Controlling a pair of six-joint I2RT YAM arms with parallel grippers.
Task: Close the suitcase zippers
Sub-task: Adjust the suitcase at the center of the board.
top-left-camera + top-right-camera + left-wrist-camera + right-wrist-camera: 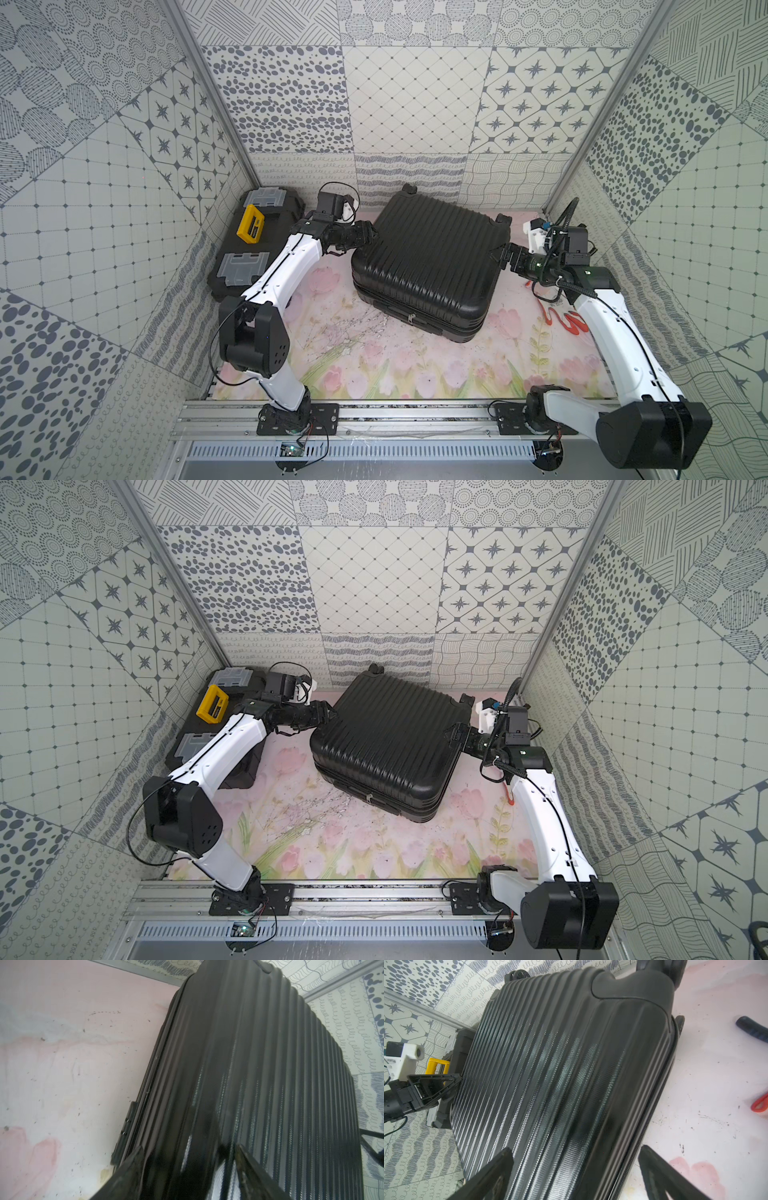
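suitcase (pixel 428 257): lies flat at the middle of the desk (pixel 374 365), ribbed shell up, halves together, wheels toward 12 and 2 o'clock.
zip (pixel 652 1118): black track along the seam between the halves.
pull (pixel 411 318): small silvery tab on the suitcase's 6 o'clock side, well apart from both pincers.
left pincer (pixel 371 237): at the suitcase's 10 o'clock corner, jaws apart, gripping nothing; its wrist view shows the shell between its fingers.
right pincer (pixel 498 253): at the suitcase's 3 o'clock edge, jaws spread wide, holding nothing; its wrist view shows the seam edge between its fingers.
toolbox (pixel 226 249): at 10 o'clock, by the wall.
glove (pixel 575 323): white and red, at 4 o'clock, partly hidden by the right arm.
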